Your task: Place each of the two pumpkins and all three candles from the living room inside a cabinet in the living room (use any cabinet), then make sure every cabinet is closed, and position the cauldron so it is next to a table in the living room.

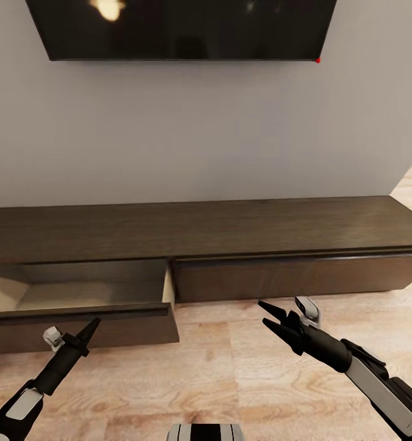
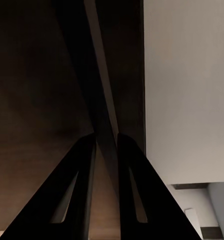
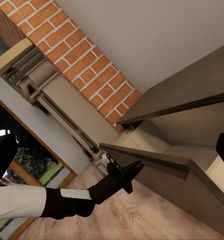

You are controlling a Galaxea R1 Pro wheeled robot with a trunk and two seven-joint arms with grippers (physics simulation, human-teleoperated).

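I'm in a home living rm. Wall-mounted flat-screen TV (image 1: 184,27) hangs on a plain grey wall (image 1: 199,128), w/ a long low dark wood-grain cabinet (image 1: 230,229) right under it, typical media unit. Floor (image 1: 230,373) is light wood planks. From the right wrist cam I see a red brick wall (image 3: 77,62) w/ what looks like a fireplace mantel (image 3: 27,67), plus a window (image 3: 22,155) w/ greenery outside.
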